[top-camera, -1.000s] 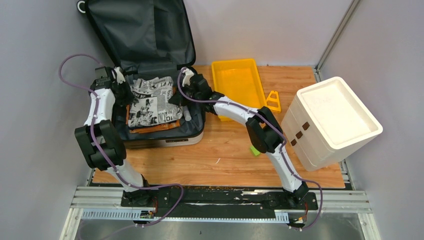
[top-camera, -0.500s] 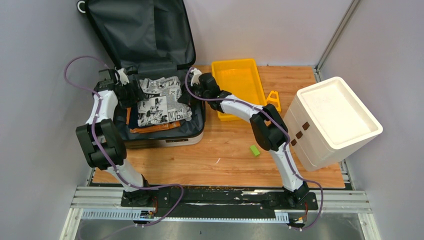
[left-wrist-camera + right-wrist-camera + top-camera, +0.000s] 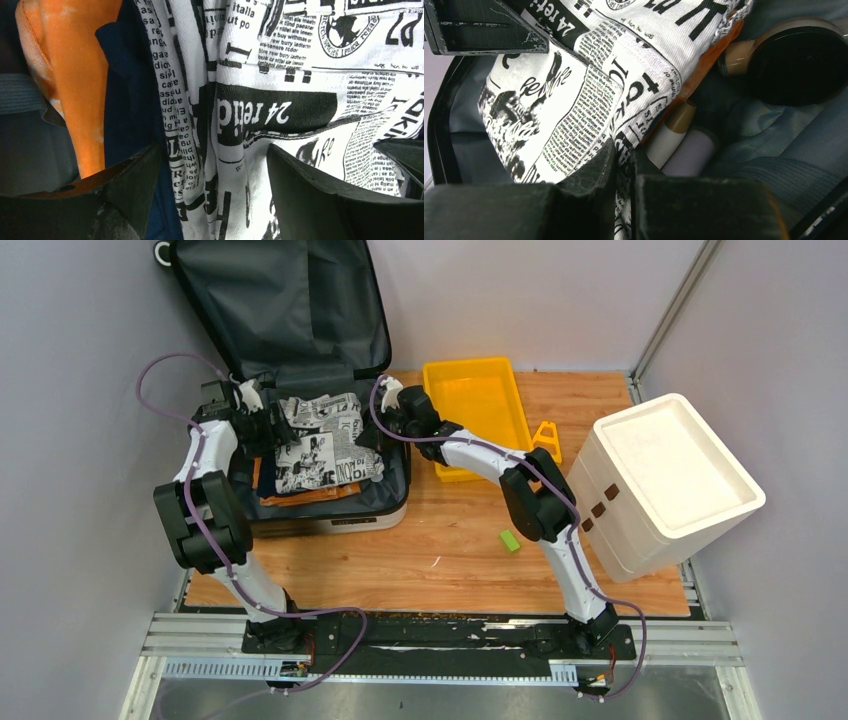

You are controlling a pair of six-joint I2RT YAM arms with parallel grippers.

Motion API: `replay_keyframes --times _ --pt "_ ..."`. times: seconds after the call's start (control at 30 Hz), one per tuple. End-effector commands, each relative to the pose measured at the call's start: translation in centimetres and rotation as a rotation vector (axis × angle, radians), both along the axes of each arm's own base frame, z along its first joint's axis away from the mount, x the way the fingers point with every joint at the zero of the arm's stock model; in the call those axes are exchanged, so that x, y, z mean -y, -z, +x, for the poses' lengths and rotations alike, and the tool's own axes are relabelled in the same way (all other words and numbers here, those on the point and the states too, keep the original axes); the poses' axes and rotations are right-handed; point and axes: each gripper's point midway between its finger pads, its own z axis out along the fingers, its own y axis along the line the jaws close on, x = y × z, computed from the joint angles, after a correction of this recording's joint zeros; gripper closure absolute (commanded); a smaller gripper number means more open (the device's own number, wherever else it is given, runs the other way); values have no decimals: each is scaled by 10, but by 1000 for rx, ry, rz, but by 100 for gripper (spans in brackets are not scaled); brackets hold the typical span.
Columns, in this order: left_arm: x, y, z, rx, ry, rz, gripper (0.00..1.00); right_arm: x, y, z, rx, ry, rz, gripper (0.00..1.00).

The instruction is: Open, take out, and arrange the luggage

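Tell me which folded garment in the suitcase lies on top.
The black-and-white newspaper-print garment; it lies over the orange garment and the navy garment, which show only at its edges.

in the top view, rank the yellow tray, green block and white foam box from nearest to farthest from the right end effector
1. yellow tray, just right of the right end effector
2. green block, nearer the arm bases
3. white foam box, far right

Left gripper (image 3: pixel 210 162) spread wide — right gripper (image 3: pixel 624 162) pinched tight.
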Motion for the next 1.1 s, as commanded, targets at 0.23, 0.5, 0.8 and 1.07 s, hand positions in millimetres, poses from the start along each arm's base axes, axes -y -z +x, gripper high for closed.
replay_keyframes --times 0.23,0.5,0.8,1.07 --pt "9 -32 9 130 47 -17 23 17 -42 29 94 66 50 88" --pt "14 -28 13 127 63 -42 45 15 -46 30 104 72 50 70" --pt "17 -53 20 174 55 -46 100 8 -54 33 116 53 70 100" --pt "14 -69 19 184 12 -34 100 10 -58 35 134 62 64 100"
